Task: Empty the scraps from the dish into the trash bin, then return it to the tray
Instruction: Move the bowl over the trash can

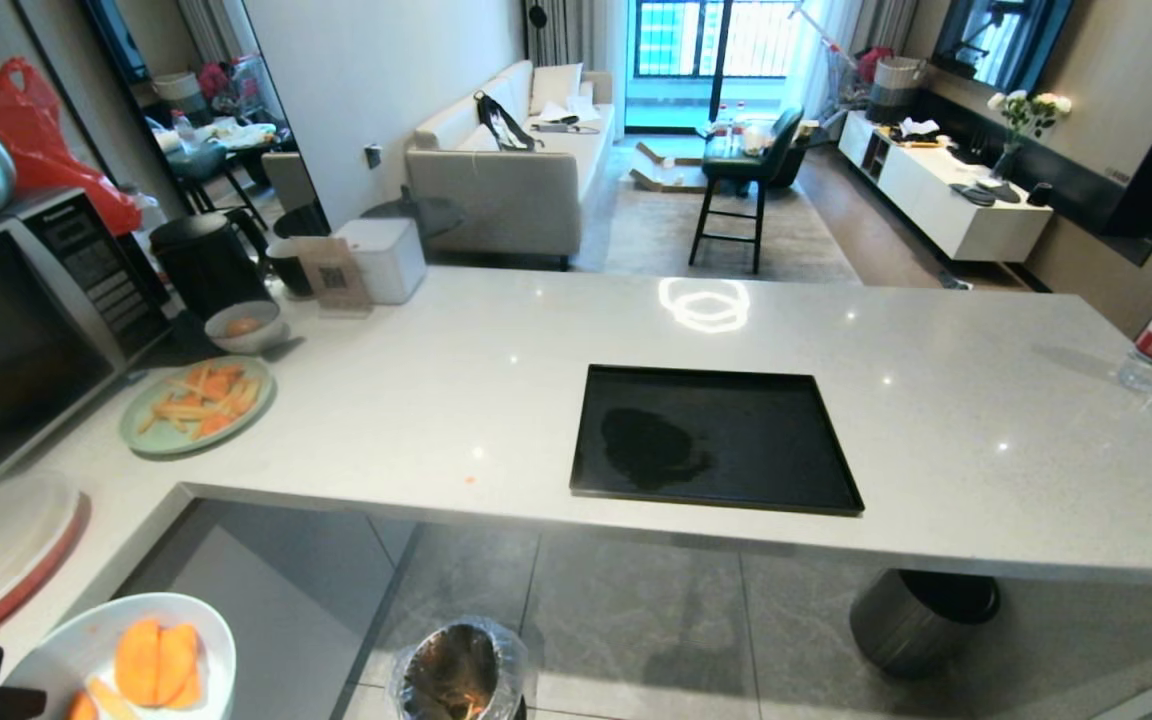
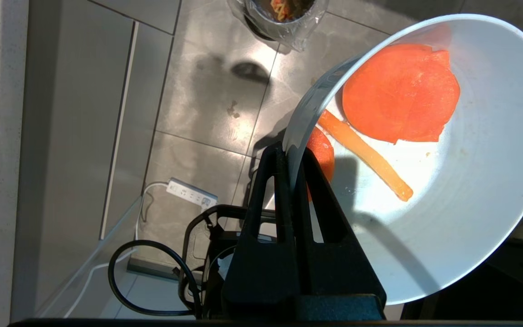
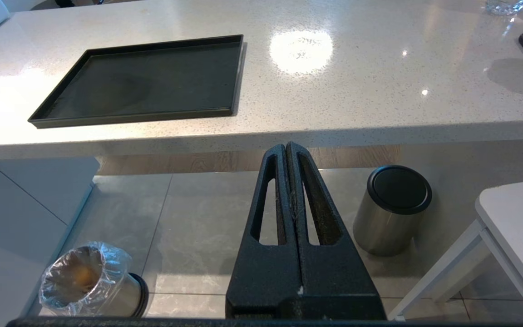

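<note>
My left gripper [image 2: 291, 152] is shut on the rim of the pale dish [image 2: 470, 190], one finger inside and one outside. The dish [image 1: 56, 650] hangs at the lower left of the head view, off the counter, left of the trash bin. Orange scraps [image 2: 400, 93] and a yellow-orange stick [image 2: 366, 154] lie in it. The bag-lined metal trash bin [image 1: 458, 670] stands on the floor below the counter and shows as well in the left wrist view [image 2: 284, 18] and right wrist view [image 3: 86, 281]. The black tray [image 1: 716, 445] lies bare on the counter. My right gripper [image 3: 286, 147] is shut and holds nothing, low before the counter edge.
A pale green plate [image 1: 196, 405] of orange and yellow pieces, a small bowl [image 1: 244, 325], a kettle and a microwave stand at the counter's left. A steel cylinder with a black top [image 1: 921, 620] sits on the floor at right. A power strip [image 2: 192, 193] and cables lie on the floor.
</note>
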You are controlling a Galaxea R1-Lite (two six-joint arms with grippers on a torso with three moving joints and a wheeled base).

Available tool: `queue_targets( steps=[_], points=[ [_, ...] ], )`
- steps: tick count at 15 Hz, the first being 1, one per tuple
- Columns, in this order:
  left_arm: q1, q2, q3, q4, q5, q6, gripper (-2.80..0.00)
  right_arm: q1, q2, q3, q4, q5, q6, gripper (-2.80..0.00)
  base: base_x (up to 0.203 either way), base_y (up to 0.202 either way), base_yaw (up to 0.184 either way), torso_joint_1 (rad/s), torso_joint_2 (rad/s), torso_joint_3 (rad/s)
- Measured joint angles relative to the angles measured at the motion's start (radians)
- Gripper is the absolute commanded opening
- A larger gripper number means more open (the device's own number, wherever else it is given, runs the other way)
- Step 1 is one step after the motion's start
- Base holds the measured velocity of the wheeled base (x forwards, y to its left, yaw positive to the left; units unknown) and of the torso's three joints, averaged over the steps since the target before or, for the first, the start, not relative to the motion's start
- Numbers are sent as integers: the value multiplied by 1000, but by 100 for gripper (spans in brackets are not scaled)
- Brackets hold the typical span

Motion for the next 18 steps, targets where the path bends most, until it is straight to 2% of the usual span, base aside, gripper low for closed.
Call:
queue_targets(
  steps=[18],
  points=[
    [-7, -9, 12, 7, -1, -3, -280, 0, 0, 0, -1, 0, 2, -280, 0, 0, 0, 0, 0, 0]
  ],
)
